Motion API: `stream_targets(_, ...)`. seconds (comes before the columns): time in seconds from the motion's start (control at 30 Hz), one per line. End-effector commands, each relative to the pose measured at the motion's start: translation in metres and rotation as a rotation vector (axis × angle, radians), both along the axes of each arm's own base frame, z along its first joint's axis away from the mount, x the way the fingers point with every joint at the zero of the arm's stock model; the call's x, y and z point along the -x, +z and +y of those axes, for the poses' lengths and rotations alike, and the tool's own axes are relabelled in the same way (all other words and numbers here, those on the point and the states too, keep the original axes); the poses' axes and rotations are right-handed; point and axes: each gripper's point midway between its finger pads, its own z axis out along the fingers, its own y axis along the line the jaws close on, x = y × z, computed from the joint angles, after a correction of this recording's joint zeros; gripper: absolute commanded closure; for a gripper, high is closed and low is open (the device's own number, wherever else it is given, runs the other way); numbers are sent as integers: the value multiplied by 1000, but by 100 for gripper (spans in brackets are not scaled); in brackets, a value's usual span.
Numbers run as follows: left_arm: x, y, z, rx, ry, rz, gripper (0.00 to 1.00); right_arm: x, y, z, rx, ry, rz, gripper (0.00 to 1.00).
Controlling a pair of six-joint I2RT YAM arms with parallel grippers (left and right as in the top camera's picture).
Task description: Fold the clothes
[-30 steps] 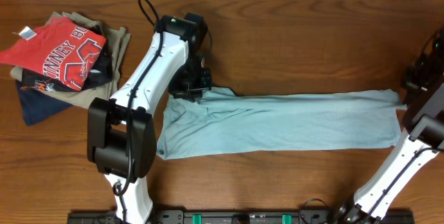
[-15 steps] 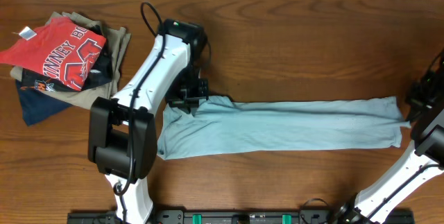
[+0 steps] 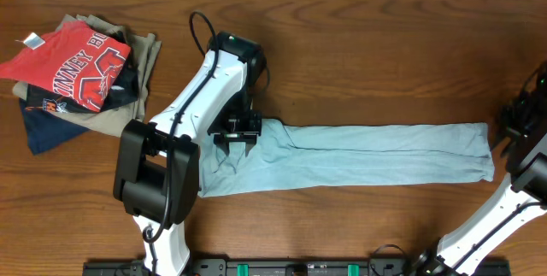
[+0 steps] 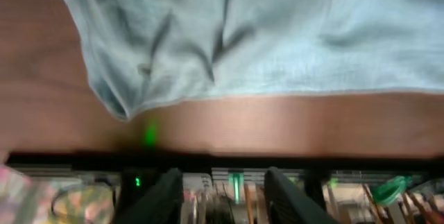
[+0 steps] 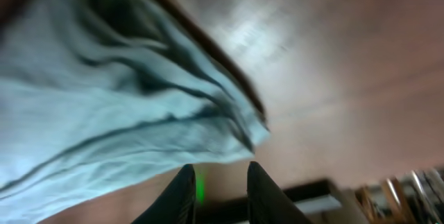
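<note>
White block lettering runs across the red shirt [image 3: 81, 61] on top of the pile of garments. Only "NNEY B" can be made out, and the rest is cut off by folds. The print below it is too small to read, and so is the white tag [image 3: 32, 41] at the pile's edge.

A red lettered shirt [image 3: 73, 64] tops navy and khaki garments [image 3: 47, 129] on a wooden table [image 3: 367, 45].
</note>
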Motion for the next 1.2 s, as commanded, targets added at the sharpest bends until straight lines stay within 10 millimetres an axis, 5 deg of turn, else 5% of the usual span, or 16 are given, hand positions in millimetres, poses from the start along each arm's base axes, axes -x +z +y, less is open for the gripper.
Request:
stream_targets(0.0,-19,0,9,-25,-12,-102,51,-16,-1,13,-99,32,-103,76)
stream_targets(0.23,-66,-18,-2,25,-5,-297,35,-25,-9,20,-101,60,-128,76)
stream_targets(0.47,-60,-48,0,16,-6,-272,35,-19,-17,26,-114,64,-109,76)
stream_targets(0.53,-57,-54,1,11,-7,-260,47,-18,-18,27,-116,64,-107,76)
stream_targets(0.6,-56,-56,2,10,-7,-257,78,-18,-18,27,-116,64,-107,77)
stream_targets(0.67,-56,-55,2,12,-7,-260,94,-18,-18,27,-116,64,-107,78)
stream_targets(0.87,-57,-46,1,23,-22,-279,93,-18,-18,27,-115,64,-105,78)
stream_targets(0.97,-42,-33,-2,61,-23,-229,94,-18,-18,26,-113,65,-104,78)
stream_targets(1.17,20,12,-16,211,-7,-17,94,-14,-18,23,-101,69,-88,79)
